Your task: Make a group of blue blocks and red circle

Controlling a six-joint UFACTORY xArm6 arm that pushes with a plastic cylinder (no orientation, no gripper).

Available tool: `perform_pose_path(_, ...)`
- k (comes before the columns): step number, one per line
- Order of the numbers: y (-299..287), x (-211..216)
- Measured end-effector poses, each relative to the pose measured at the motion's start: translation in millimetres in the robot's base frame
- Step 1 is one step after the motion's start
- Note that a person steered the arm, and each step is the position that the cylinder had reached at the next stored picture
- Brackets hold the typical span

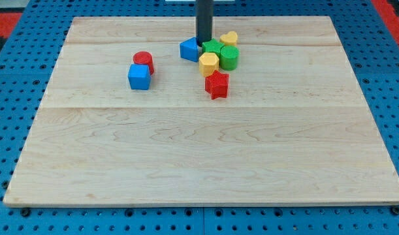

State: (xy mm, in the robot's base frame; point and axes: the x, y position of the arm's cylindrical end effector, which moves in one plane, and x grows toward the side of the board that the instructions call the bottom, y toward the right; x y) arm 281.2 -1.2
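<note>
A red circle block (143, 61) sits at the view's upper left, touching a blue cube (139, 77) just below it. A second blue block (189, 49), wedge-like, lies near the top centre. My tip (204, 43) stands right beside that blue block, at its upper right edge, between it and a green block (212, 47).
A tight cluster lies right of the tip: a yellow heart-like block (229, 38), a green cylinder (229, 57), a yellow hexagon block (208, 64) and, below, a red star block (217, 84). The wooden board (206, 156) ends on a blue pegboard surround.
</note>
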Motion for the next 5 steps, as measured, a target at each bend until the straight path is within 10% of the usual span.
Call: perform_pose_path(5, -89.9, 16.3)
